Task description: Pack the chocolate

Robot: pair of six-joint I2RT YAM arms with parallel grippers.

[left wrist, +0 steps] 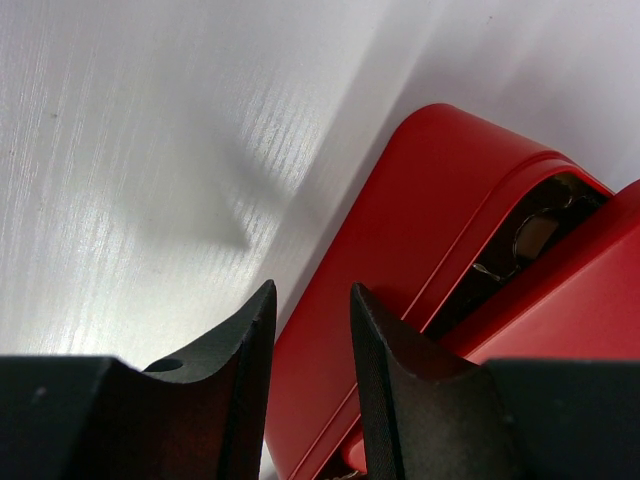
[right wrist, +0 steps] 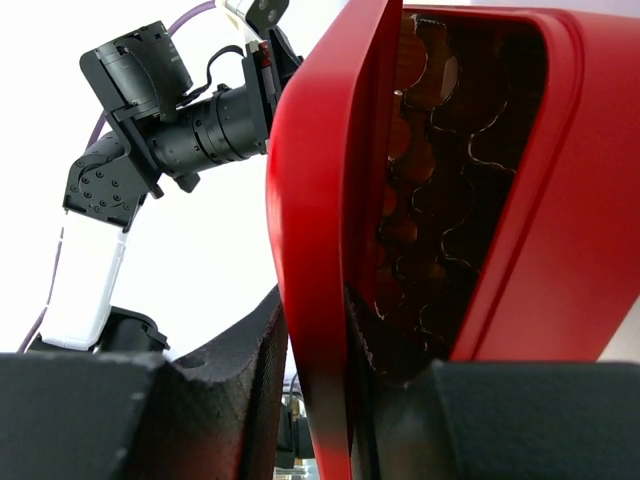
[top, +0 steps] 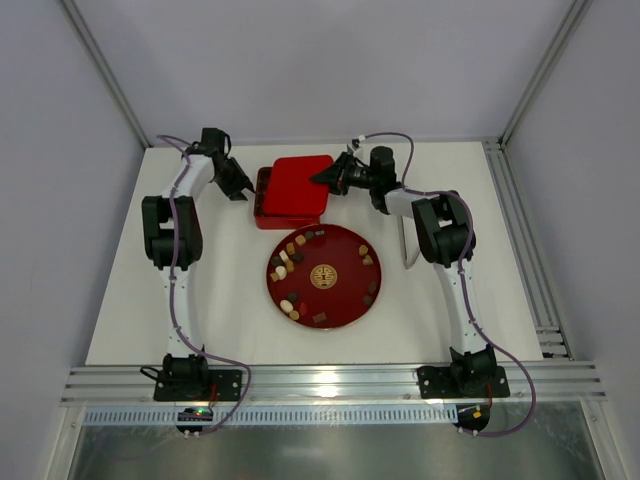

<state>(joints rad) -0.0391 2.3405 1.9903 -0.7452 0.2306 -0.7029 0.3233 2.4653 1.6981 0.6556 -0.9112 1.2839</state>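
- Grip, right side: found the right pincer [right wrist: 312, 300] closed on the rim of the lid [right wrist: 320, 140], one finger against each face, with no gap to be seen.
- Noted beside that gripped rim an opening that bared scalloped cells with no pieces in them.
- Grip, left side: found the left pincer [left wrist: 312, 295] partly open, fingers apart, nothing between the tips.
- Placed it low over the worktop [top: 240, 300], just beside the left edge of the red box [top: 262, 200]; could not tell whether it touched that edge.
- Made out, through the slit between lid and box in the left wrist view, a shiny patch of the empty tray.
- Located most of the chocolate [top: 291, 252] on the red plate [top: 345, 295]: dark, tan and cream pieces in loose groups along the rim, thickest on the left, around the gold emblem [top: 322, 276].
- Located the plate just in front of the box, between the two arms, near the middle of the worktop.
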